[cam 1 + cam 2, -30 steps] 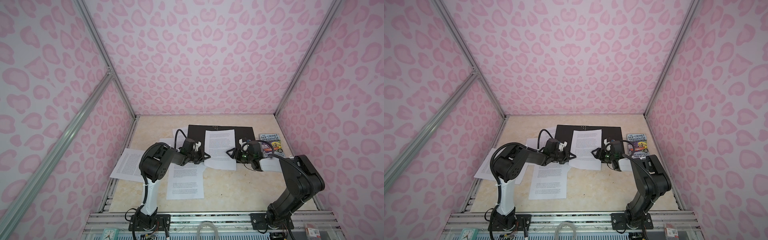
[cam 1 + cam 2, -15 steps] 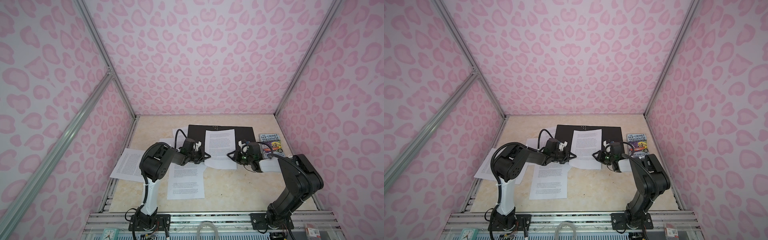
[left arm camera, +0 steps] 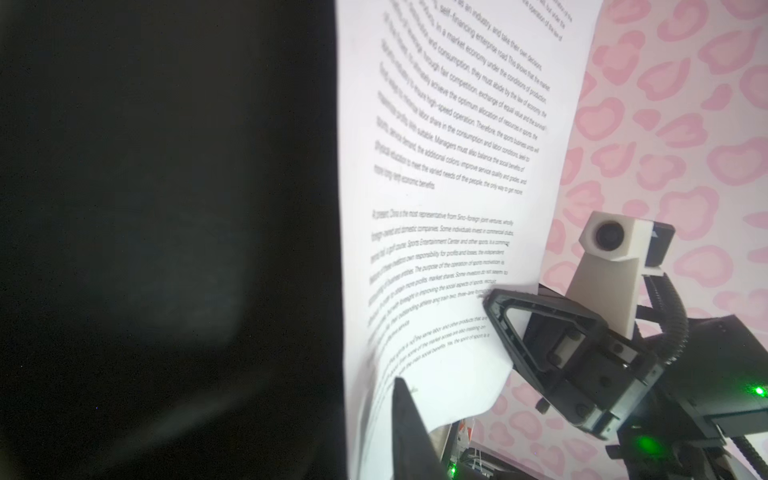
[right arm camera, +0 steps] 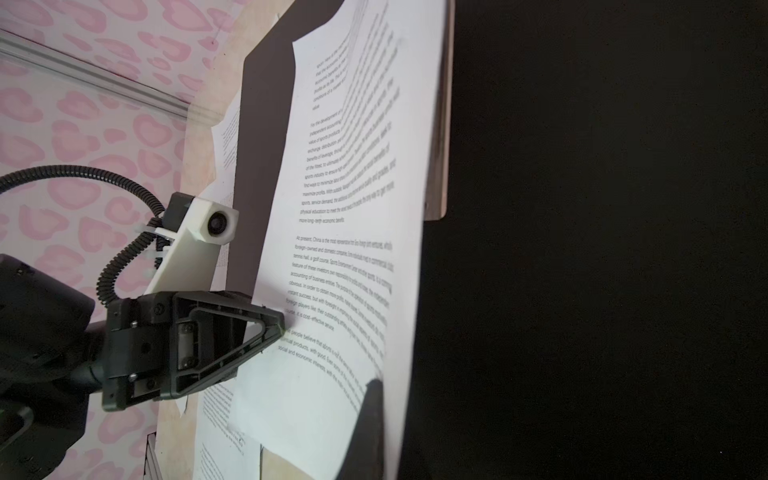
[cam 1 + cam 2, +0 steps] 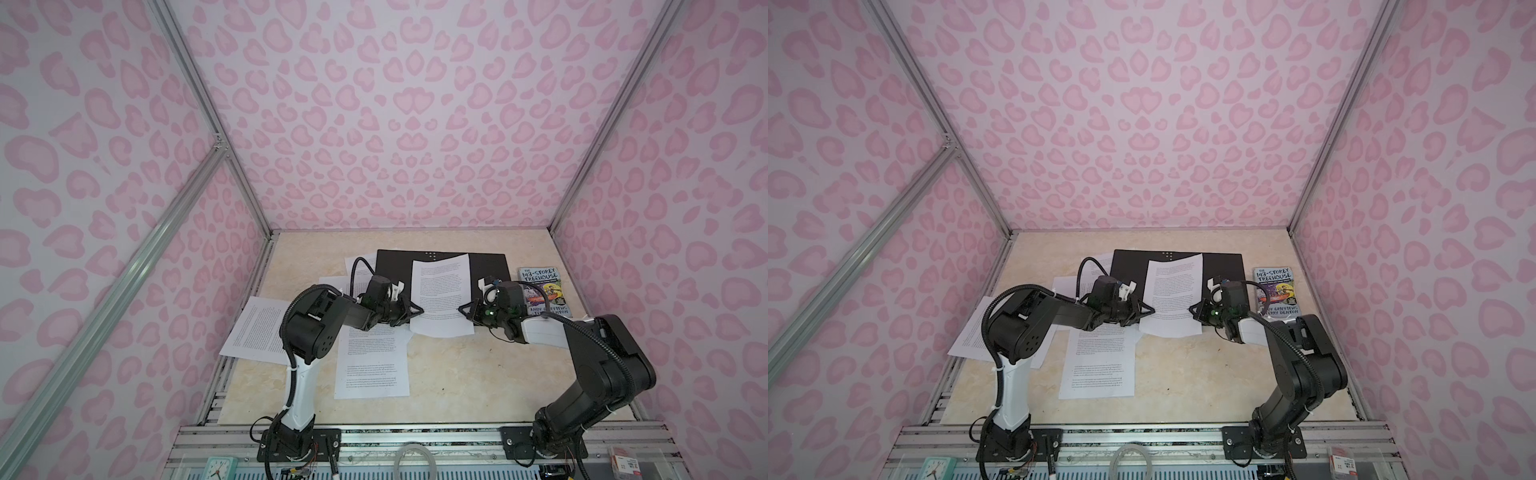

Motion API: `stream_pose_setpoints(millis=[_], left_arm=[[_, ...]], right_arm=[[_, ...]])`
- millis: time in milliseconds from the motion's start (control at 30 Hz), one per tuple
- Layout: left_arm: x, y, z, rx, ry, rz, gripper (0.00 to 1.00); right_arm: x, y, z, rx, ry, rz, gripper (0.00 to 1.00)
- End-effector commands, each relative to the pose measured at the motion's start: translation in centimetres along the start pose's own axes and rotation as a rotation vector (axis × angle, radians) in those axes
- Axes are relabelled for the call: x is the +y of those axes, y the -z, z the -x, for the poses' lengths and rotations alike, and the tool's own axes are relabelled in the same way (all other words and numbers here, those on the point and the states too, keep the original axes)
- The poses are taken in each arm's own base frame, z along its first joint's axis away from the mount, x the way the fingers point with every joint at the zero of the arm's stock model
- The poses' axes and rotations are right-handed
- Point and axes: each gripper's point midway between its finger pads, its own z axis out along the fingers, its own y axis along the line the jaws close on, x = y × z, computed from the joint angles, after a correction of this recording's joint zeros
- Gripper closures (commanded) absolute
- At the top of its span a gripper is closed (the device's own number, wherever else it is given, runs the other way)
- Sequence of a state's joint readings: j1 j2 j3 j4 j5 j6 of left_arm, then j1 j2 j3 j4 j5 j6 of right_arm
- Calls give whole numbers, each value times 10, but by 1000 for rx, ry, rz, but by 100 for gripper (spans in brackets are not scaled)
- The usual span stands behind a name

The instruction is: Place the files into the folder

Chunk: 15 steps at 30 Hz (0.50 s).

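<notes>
Paper lies scattered across the beige marbled tabletop [image 5: 478,374]. Nearest the front rail, one printed sheet [image 5: 372,361] lies flat, closer to the left arm's base than to the right's. To its left, a second sheet [image 5: 257,328] reaches past the tabletop's left edge, partly hidden by the left arm's elbow.

Further back, the left end effector [image 5: 419,311] and the right end effector [image 5: 460,308] point at each other across a third sheet [image 5: 442,299]. The far part of this sheet is raised over the open folder [image 5: 395,266], which lies black side up, and its near end hangs over the folder's front edge onto the tabletop. The right end effector is clenched on the sheet's right edge; the left wrist view shows a finger lying over the paper there [image 3: 488,297]. The left end effector's tip sits at the sheet's left edge [image 4: 280,326], but I cannot tell whether it grips or has let go.

Behind the left wrist, more sheets [image 5: 332,286] poke out beside the folder's left edge. A "143-Storey Treehouse" paperback [image 5: 544,293] lies flat just right of the folder. Pink patterned walls close in behind.
</notes>
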State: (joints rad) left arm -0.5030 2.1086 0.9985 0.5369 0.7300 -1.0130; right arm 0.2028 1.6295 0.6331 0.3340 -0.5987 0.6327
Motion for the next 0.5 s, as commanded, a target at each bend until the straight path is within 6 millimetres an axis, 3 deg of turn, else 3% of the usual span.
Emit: stream_pose_setpoints(millis=[0, 100, 267, 400, 467], left_arm=[[0, 5, 1, -16, -24, 27, 68], [-28, 19, 4, -45, -108, -19, 49], [-78, 54, 3, -137, -261, -79, 32], [-113, 76, -11, -206, -397, -130, 24], [-130, 84, -22, -233, -462, -166, 13]], right_arm=[[-2, 6, -3, 20, 20, -43, 100], [1, 16, 1, 18, 34, -69, 100], [1, 34, 8, 10, 53, -117, 100], [-9, 52, 18, 4, 55, -199, 100], [-16, 62, 24, 1, 65, -265, 100]])
